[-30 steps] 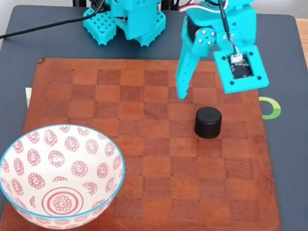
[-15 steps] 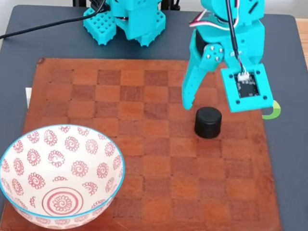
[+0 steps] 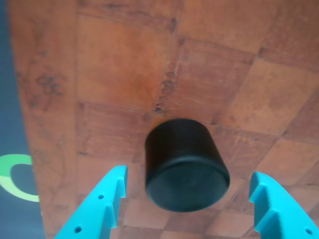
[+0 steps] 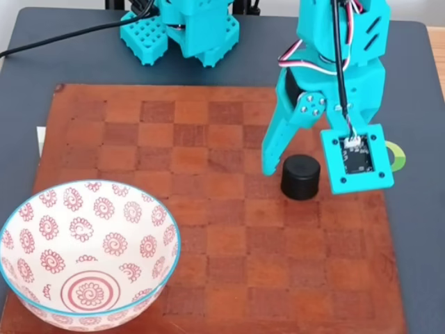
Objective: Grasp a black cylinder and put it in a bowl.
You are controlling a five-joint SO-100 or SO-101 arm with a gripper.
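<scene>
Wrist view: black cylinder (image 3: 185,167) at lower centre, between the spread fingers of the gripper (image 3: 192,199).
Handling: likely rigid, light; pinch its curved sides.

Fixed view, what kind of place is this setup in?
Likely a hobby tabletop workspace, not a factory: a teal plastic arm with its gripper over a brown checkerboard on a dark table, with a household patterned bowl and a black cylinder.

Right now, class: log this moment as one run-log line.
phase: pre-grasp | gripper: open, straddling cylinder | cylinder: upright on board | bowl: empty
</scene>
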